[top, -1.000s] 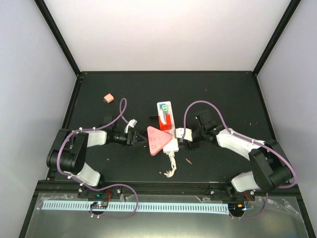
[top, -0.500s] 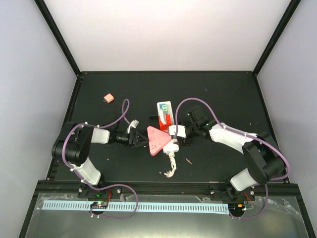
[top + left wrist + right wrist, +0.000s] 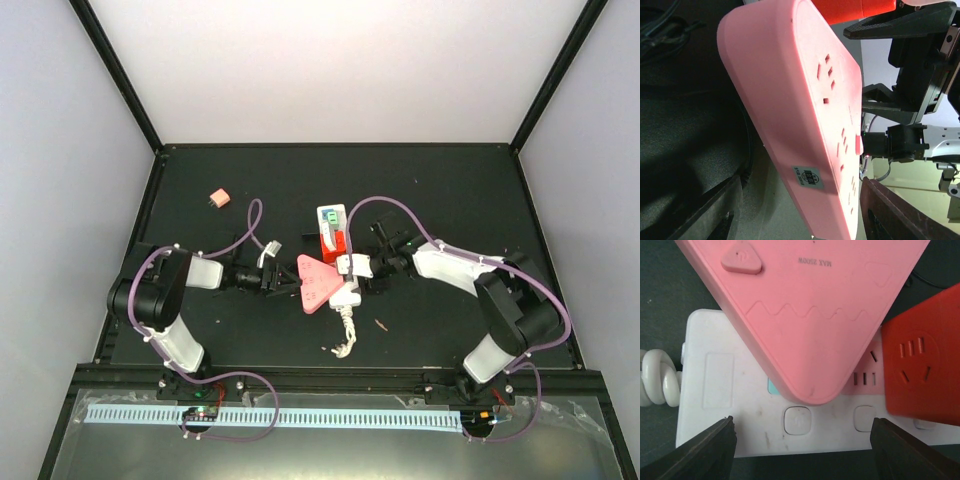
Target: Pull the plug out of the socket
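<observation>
Pink hard-plastic plug is sitting in the white socket mid-scene on the tabletop, the left end effector straddling it with jaws spread, the right end effector spread over the socket's near end. Likely light, stiff and slick; gripping its flat sides looks best.

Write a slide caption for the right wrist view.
Right tool, open, faces the white socket bearing a pink triangular plug and a red adapter.

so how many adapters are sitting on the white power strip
2: a pink triangular adapter near the cord, a red cube adapter beside it. More may sit hidden at the far end.
</observation>
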Controlling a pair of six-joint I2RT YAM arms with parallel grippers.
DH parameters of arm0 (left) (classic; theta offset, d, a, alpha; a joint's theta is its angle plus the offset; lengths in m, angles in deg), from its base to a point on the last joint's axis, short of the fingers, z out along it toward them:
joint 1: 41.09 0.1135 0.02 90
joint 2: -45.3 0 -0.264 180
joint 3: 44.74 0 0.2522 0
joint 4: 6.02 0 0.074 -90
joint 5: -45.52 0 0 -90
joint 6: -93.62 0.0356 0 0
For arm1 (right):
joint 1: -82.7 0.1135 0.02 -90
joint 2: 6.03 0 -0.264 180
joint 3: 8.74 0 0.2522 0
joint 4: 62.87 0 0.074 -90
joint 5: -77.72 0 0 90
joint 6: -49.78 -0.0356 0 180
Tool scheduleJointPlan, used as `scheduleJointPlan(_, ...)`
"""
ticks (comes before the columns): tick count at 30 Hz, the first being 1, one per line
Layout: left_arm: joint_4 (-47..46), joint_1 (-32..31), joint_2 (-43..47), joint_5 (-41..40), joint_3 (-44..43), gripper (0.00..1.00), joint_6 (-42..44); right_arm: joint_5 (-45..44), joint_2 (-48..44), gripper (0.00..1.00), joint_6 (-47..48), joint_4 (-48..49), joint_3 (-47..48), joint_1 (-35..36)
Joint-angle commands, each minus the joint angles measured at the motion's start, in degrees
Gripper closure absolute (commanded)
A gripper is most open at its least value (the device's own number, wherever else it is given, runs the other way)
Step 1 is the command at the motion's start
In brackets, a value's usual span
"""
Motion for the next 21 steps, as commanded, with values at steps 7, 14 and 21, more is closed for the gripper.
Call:
scheduleJointPlan(7, -5.9, -1.4, -2.4, 2.3, -1.1, 0.37, -2.1, -1.9, 2.9, 0.24, 1.7, -2.6, 2.9, 0.8)
scheduleJointPlan(14, -12.8, -1.8, -3.9, 3.4, 0.0, 0.38, -6.7, -2.1, 3.2, 0.24, 2.2, -3.2, 2.6, 0.9)
scheduleJointPlan(21, -19.5, -3.9, -5.6, 4.4, 0.5, 0.38, -10.9, -3.0, 4.1, 0.24, 2.8, -3.9, 2.9, 1.6)
